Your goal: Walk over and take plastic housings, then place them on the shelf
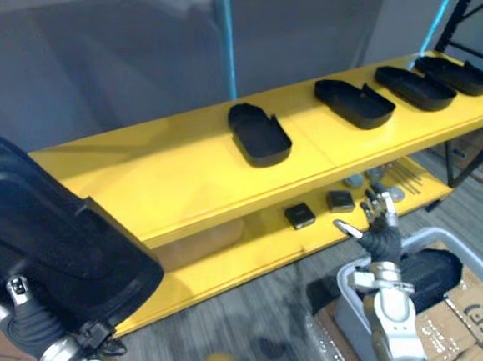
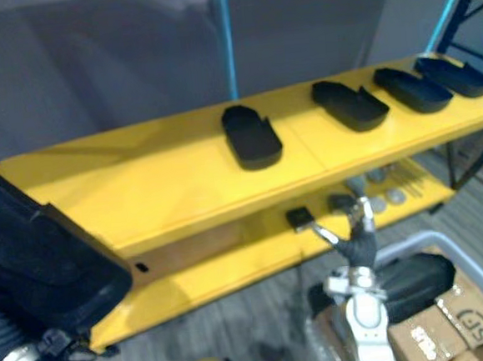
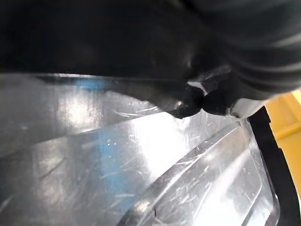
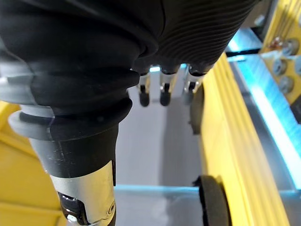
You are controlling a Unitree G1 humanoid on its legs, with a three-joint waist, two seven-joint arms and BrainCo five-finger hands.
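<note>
A large black plastic housing [image 1: 53,237] is held up off the floor at the near left, over my left hand [image 3: 254,52]; its glossy inner face [image 3: 141,165] shows close in the left wrist view. Several more black housings lie on the top board of the yellow shelf [image 1: 166,178]: one in the middle [image 1: 259,133] and three to the right [image 1: 354,102] [image 1: 415,86] [image 1: 457,73]. My right hand [image 1: 382,224] is raised in front of the lower board, open and holding nothing, its fingers [image 4: 160,92] straight.
A grey bin [image 1: 447,235] at the near right holds another black housing [image 1: 432,267], with cardboard boxes [image 1: 477,308] beside it. Small black parts [image 1: 299,216] [image 1: 340,199] and metal discs [image 1: 393,192] lie on the lower board. A blue post [image 1: 229,39] stands behind the shelf.
</note>
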